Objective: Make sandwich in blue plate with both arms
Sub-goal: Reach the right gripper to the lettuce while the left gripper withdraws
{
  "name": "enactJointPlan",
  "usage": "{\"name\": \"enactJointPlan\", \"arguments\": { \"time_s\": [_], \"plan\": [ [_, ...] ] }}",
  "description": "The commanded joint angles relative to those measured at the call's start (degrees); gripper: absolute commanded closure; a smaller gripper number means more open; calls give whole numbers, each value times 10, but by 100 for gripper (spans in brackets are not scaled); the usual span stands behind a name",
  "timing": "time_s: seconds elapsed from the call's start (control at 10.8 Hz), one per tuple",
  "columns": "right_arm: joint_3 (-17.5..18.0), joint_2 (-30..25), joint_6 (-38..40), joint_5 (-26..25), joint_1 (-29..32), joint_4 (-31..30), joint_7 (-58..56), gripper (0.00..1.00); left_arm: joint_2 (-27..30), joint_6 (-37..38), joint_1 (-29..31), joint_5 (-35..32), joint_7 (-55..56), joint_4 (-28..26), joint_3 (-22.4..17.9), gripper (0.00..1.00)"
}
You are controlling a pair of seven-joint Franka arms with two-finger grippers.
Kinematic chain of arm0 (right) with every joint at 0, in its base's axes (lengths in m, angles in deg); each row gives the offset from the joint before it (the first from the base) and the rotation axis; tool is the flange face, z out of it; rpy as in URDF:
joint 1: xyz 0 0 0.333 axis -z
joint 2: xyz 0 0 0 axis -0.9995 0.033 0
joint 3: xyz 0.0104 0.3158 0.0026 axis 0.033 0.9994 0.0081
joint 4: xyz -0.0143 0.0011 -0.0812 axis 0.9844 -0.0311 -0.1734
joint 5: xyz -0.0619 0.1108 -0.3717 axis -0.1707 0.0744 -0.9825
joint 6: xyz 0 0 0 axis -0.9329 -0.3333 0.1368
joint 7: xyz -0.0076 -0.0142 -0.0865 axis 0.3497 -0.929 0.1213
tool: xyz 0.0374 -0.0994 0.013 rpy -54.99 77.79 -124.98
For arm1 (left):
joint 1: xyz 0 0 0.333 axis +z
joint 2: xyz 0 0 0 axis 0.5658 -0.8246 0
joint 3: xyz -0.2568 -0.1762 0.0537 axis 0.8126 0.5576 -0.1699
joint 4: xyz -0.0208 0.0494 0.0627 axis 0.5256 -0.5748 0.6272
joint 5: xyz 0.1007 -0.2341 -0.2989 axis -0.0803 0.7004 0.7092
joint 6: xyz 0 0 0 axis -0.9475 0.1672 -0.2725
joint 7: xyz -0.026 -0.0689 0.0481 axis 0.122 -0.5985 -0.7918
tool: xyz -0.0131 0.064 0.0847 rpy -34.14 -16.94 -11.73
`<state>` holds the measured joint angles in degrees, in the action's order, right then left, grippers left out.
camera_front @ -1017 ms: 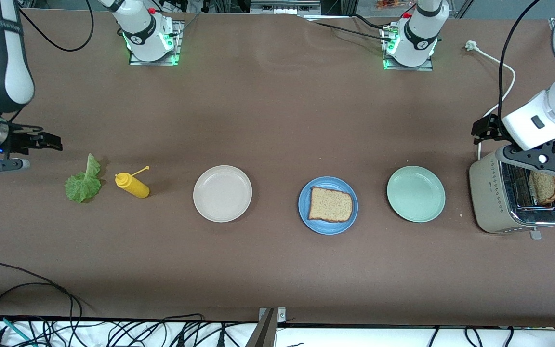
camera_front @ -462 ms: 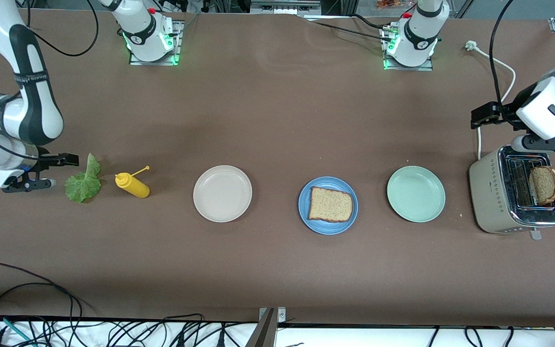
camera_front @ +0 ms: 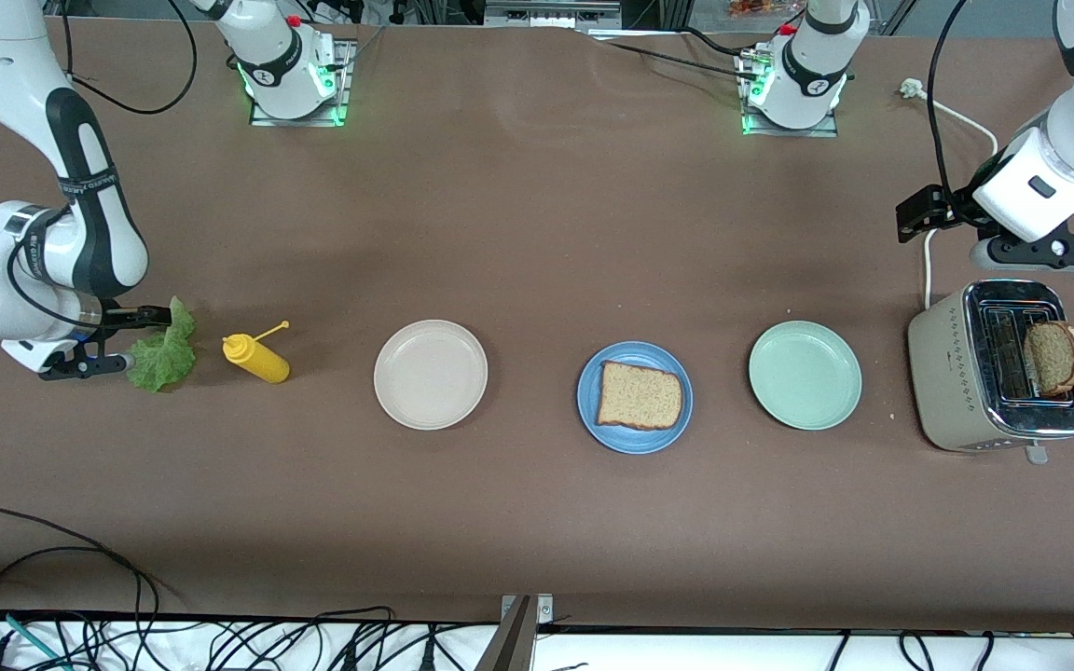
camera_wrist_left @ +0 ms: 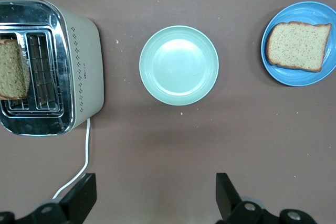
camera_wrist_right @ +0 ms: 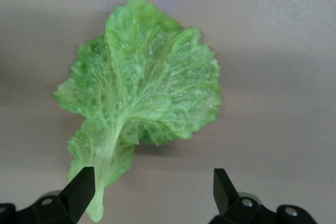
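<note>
Right tool [camera_wrist_right: 149,192]: fingers spread wide, low over the lettuce leaf [camera_wrist_right: 139,90] at the right arm's end of the desk [camera_front: 537,242]; one finger [camera_wrist_right: 79,190] overlaps the leaf's stem end, the other is over bare desk. Only the fingertips show in the right wrist view, and whether they touch the leaf cannot be told.
Left tool [camera_wrist_left: 155,195]: fingers spread wide and holding nothing, up in the air over the desk beside the toaster [camera_front: 998,368]; in the front view its fingers are visible beside the wrist.
Lettuce leaf: ruffled, bright green, pale central rib, lying flat; partly covered by the right tool in the front view.
Yellow squeeze bottle [camera_front: 257,359]: lying on its side just beside the leaf.
Blue plate [camera_front: 635,438]: round, sky-blue, raised rim; between the cream plate [camera_front: 431,375] and the mint-green plate [camera_front: 805,375], apart from both.
In the blue plate: one square brown bread slice [camera_front: 640,395] with dark crust, lying flat, uncovered.
Cream plate and mint-green plate: nothing in them.
Toaster: at the left arm's end; a second bread slice [camera_front: 1054,359] stands upright out of one slot.
</note>
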<state>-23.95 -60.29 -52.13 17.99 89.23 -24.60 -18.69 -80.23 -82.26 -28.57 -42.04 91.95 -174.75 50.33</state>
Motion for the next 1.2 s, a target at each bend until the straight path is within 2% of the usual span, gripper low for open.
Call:
{"name": "enactJointPlan", "arguments": {
  "time_s": [0.0, 0.18, 0.37, 0.92, 1.02, 1.11],
  "plan": [
    [4, 9, -17, 7, 4, 5, -7, 0, -2, -11, 4, -9, 0, 10, 0, 0],
    [4, 8, -18, 47, 2, 6, -7, 0, -49, -12, -4, -39, 3, 30, 5, 0],
    [4, 9, -18, 72, 5, 7, -11, 0, -81, -10, -4, -33, -2, 56, 6, 0],
    [4, 38, -34, 76, 13, 10, -12, 0, -80, -7, 1, -33, -1, 68, 5, 0],
    [4, 38, -35, 76, 13, 10, -12, 0, -71, 15, 5, -33, -3, 71, 5, 0],
    [4, 38, -35, 76, 9, 10, -12, 1, -64, 40, 9, -33, -15, 99, 3, 0]
  ]
}}
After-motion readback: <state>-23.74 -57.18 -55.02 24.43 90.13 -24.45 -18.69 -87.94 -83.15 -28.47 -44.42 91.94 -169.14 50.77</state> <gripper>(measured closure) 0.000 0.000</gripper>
